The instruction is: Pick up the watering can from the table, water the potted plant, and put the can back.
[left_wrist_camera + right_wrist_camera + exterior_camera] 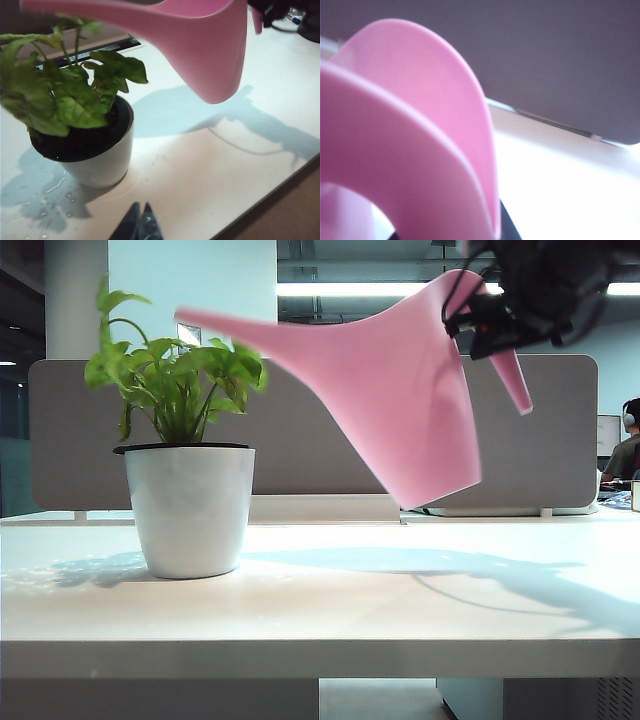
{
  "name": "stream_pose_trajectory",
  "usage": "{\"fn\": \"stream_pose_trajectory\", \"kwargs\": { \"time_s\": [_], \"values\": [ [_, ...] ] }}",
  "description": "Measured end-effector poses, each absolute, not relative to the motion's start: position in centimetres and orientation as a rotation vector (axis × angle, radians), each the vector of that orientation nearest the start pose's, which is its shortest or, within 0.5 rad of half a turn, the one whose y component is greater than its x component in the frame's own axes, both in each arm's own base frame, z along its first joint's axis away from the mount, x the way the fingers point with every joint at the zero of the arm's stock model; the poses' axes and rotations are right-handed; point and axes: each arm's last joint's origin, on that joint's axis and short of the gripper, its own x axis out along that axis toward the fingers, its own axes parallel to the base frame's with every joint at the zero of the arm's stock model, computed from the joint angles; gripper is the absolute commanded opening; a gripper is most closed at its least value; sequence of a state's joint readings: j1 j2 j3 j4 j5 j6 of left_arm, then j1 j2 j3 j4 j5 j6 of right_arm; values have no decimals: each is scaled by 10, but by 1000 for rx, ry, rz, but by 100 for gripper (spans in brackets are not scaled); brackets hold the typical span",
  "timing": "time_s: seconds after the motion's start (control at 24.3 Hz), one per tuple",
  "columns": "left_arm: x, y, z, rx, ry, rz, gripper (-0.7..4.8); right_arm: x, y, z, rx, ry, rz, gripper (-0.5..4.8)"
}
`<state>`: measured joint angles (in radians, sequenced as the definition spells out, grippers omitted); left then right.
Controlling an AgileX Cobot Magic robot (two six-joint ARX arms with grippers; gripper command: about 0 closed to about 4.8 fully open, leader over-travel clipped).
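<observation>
Step in hand: the watering can (400, 390) is judged to be tipped for pouring; it is held aloft in the upper middle of the exterior view, spout slanted toward the upper left, its tip above the leaves of the potted plant (185, 470).
Doing it well: the spout tip should be kept over the black-rimmed pot rather than beyond it, and the tilt changed slowly. Droplets are seen on the table (210, 195) beside the pot in the left wrist view, so spill is a risk.
Potted plant: stood at the left of the exterior view, upright, well apart from the can's body.
Right gripper (490, 320): seen at the upper right of the exterior view, clamped on the can's handle; the jaws are part closed around it. In the right wrist view the pink handle curve (420, 150) fills the left part of the frame.
Left gripper (140, 222): at the bottom centre of the left wrist view, fingertips drawn together, nothing held, hovering near the pot above the table.
</observation>
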<state>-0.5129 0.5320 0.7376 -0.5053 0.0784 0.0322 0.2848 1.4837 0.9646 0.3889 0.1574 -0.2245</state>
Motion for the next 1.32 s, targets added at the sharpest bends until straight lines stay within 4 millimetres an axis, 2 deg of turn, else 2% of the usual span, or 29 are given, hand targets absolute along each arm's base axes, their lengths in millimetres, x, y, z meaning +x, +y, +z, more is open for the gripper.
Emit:
{"fn": "stream_pose_trajectory", "kwargs": {
  "time_s": [0.16, 0.25, 0.33, 0.58, 0.82, 0.95, 0.99, 1.07, 1.11, 1.15, 1.32],
  "values": [
    [97, -57, 318, 97, 287, -592, 3, 306, 85, 251, -125, -1, 129, -8],
    [97, -57, 318, 97, 287, -592, 3, 300, 83, 221, -83, 2, 129, -8],
    [97, -57, 318, 97, 287, -592, 3, 301, 83, 190, -84, 37, 129, -7],
    [97, -57, 318, 97, 287, -592, 3, 313, 88, 163, -4, -46, 148, -7],
    [97, -57, 318, 97, 287, -592, 3, 316, 88, 158, 13, -46, 157, 5],
    [97, -57, 318, 97, 287, -592, 3, 316, 89, 157, 12, -38, 180, 148],
    [97, -57, 318, 97, 288, -592, 3, 316, 89, 157, 11, -33, 184, 165],
    [97, -57, 318, 97, 287, -592, 3, 316, 89, 155, 11, -18, 185, 245],
    [97, -57, 318, 97, 287, -592, 3, 316, 89, 155, 9, -18, 186, 302],
    [97, -57, 318, 96, 287, -592, 3, 316, 90, 155, 6, -18, 192, 320],
    [97, -57, 318, 96, 287, -592, 3, 314, 89, 152, -3, 21, 192, 320]
  ]
}}
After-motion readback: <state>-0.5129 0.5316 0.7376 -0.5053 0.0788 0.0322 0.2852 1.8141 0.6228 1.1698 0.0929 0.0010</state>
